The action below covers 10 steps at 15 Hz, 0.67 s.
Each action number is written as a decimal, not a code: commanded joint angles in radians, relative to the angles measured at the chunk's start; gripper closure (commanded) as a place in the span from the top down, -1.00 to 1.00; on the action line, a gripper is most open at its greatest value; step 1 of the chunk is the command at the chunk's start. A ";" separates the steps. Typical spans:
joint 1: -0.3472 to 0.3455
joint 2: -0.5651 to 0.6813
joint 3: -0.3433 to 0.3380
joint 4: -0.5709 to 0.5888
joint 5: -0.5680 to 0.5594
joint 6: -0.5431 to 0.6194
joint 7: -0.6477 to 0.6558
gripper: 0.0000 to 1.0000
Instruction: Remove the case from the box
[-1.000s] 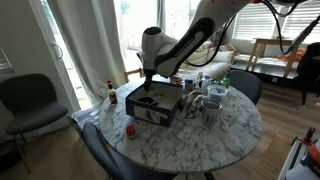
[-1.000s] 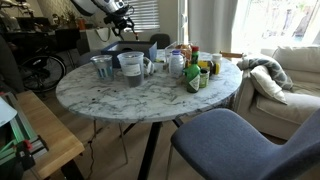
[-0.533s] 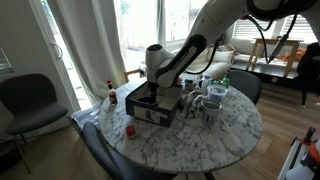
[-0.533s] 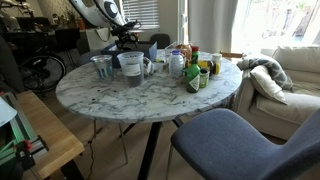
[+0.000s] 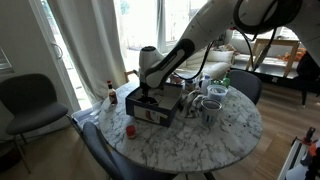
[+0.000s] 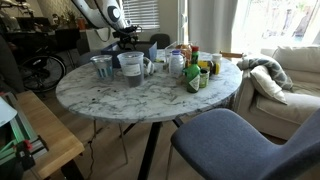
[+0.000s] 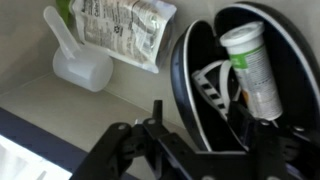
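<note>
The box [image 5: 153, 112] is dark with a whitish side label and stands on the far left part of the marble table. My gripper [image 5: 147, 93] reaches down into it; it also shows in an exterior view [image 6: 127, 38]. In the wrist view the gripper [image 7: 203, 125] is open, low over the box's tan floor [image 7: 60, 105]. Its fingers stand either side of the near rim of the black case [image 7: 198, 55]. The case lies open, with a white tube [image 7: 252, 60] and a white piece in it. I cannot tell whether the fingers touch the rim.
Inside the box, a white scoop [image 7: 80, 62] and a green-and-white pouch [image 7: 125, 28] lie beside the case. Mugs and jars [image 5: 210, 98] and bottles [image 6: 195, 70] crowd the table beside the box. A small red thing [image 5: 130, 129] sits in front. Chairs ring the table.
The arm has swung a little and lowered the gripper deeper into the box. The box and the other things on the table have not moved.
</note>
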 commanded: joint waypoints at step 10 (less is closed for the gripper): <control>-0.047 0.001 -0.001 0.115 0.109 -0.133 0.015 -0.97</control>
